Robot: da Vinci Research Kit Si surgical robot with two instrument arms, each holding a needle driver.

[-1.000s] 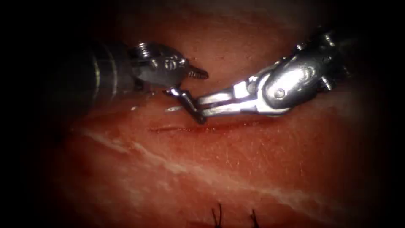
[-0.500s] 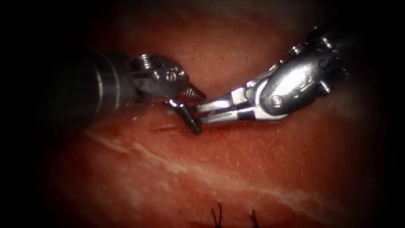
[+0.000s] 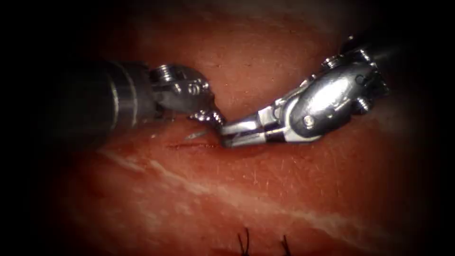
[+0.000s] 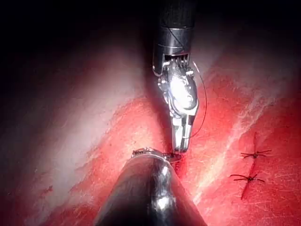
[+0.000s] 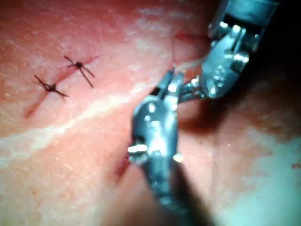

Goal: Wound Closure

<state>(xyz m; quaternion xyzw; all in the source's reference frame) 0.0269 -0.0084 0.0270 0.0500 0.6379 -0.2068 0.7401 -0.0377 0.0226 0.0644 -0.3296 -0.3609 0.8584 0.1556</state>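
The left arm's steel needle driver and the right arm's needle driver meet tip to tip just above the dark red cut in the pink tissue. The right one grips the curved needle, but we cannot tell what the left one grips. A pale sliver, perhaps part of the needle, lies beside them. We judge that small, steady wrist movements are safest here.
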